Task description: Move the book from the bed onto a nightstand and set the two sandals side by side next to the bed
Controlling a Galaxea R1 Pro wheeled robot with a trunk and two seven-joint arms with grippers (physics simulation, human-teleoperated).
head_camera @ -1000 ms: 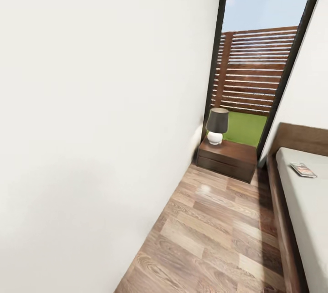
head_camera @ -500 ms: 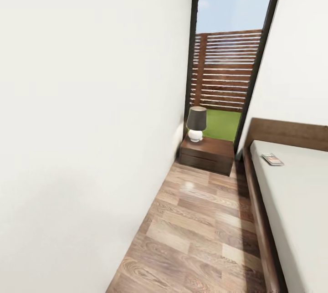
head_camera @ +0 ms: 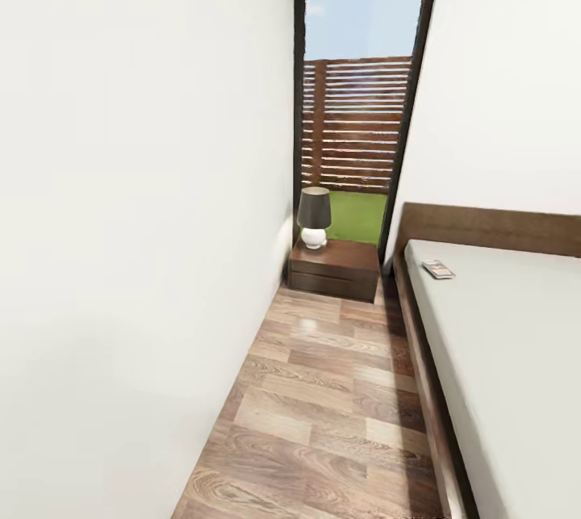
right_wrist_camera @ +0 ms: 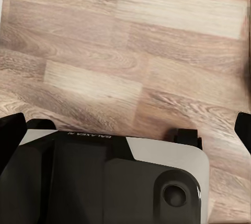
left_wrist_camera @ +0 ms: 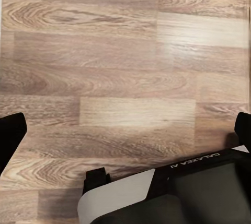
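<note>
The book, small with a pale cover, lies flat on the pale mattress of the bed, close to the dark wooden headboard. A low dark brown nightstand stands at the far end of the aisle, between the wall and the bed's head. In the left wrist view my left gripper is open over the plank floor, its fingertips far apart. My right gripper is open too, above the robot's own base. The sandals are out of view.
A lamp with a dark shade and a white base occupies the nightstand's left part. A white wall closes the aisle's left side and the bed frame its right. A tall dark-framed window shows behind the nightstand. Wood-plank floor runs ahead.
The whole picture has shifted, so the camera moved: nightstand, window and book now sit further left, and more of the bed shows. Nothing in the room has moved.
</note>
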